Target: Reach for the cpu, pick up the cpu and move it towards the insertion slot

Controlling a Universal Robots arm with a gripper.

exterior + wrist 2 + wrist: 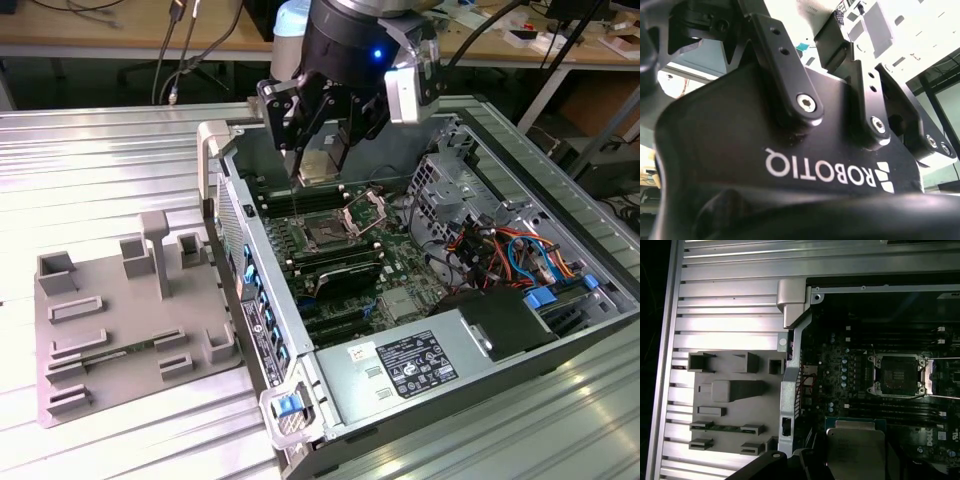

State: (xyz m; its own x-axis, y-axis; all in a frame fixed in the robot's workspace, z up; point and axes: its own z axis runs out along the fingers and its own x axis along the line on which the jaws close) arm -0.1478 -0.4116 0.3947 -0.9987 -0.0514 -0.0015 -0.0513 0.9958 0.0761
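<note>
Status, going from the exterior view's left to its right. The grey moulded plastic tray [130,320] sits on the ribbed aluminium table [90,170], well apart from the arm. Pick looks done: the black gripper [322,160] hangs over the open grey computer case [470,400] with its jaws closed on the cpu, a small flat square chip with silvery metal top plate [317,168]. In the first wrist view the cpu [855,452] shows its greenish rim, gripped at its edges. The insertion slot, a dark square socket with shiny silver frame [327,236], is open, plate hinged up, just below the chip and a little towards the camera. Judgement: reach and pick complete; the transfer is near its end, chip above the board, not touching the socket.
</note>
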